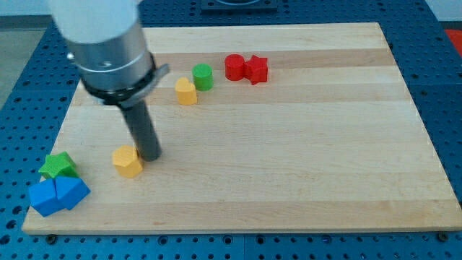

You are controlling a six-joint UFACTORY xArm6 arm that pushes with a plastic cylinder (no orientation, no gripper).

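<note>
My tip (150,156) — lower end of the straight dark rod under the grey cylindrical arm housing (108,43) in the upper left of the frame — sits on the pale wooden tabletop (303,159), lower left area. No pincer on this rig, just the rod, so there is no released or clenched state to tell.

Nearest block: the yellow-orange hexagonal-looking block (128,161), just left of my tip. The two look to be touching or very nearly so; I cannot tell which, the rod's edge and the block's right side meet in the view.

Bottom left corner of the board, a cluster:
- green star-shaped block (58,166), on top of the group as seen in the frame
- blue cube-like block (45,198) at the far left edge, partly over the board's rim
- blue wedge-like block (71,191) touching it on the right

The green one touches both blue ones. The cluster is near the yellow-orange block but apart from it.

Upper middle of the frame, a loose row:
- yellow pentagon-like block (186,92)
- green cylinder block (203,76), just up and right of it, touching or nearly
- red cylinder block (234,67) and red star-like block (256,69) side by side, touching, to the right of the green one with a gap between

Those four are well apart from my tip. Around the board — blue perforated metal base (29,79).
</note>
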